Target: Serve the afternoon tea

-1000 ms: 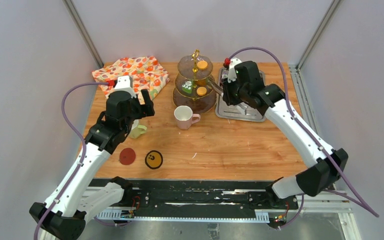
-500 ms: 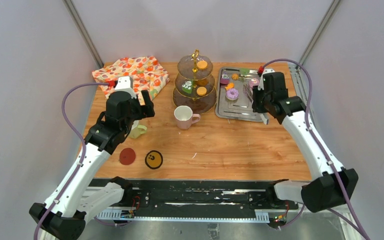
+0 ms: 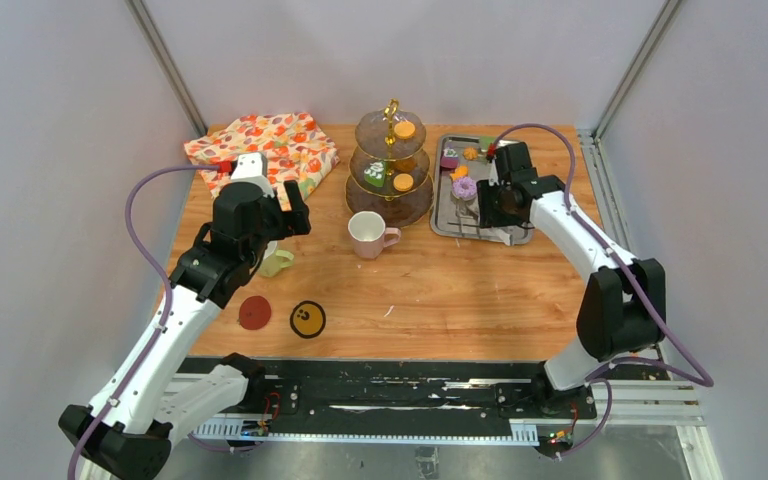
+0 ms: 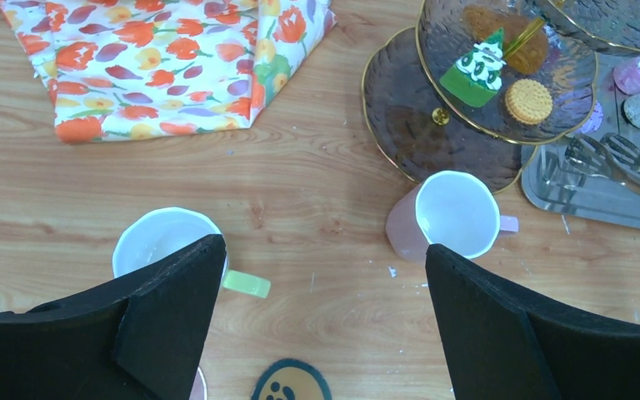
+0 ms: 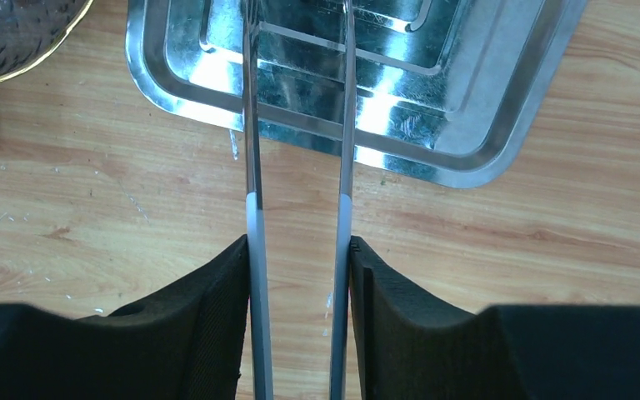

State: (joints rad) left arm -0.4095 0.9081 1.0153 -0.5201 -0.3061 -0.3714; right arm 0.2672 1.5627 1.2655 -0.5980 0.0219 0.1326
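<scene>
Worktop (image 3: 460, 290) before you, one pink mug (image 4: 457, 212), one yellow-green mug (image 4: 162, 237), one three-tier stand (image 4: 408, 133) bearing two orange biscuits (image 3: 404, 129), your left jaws released, right jaws grasping metal tongs (image 5: 252, 167)

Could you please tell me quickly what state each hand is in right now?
Left hand: open, holding nothing.
Right hand: closed on the slim silver metal tongs.
</scene>
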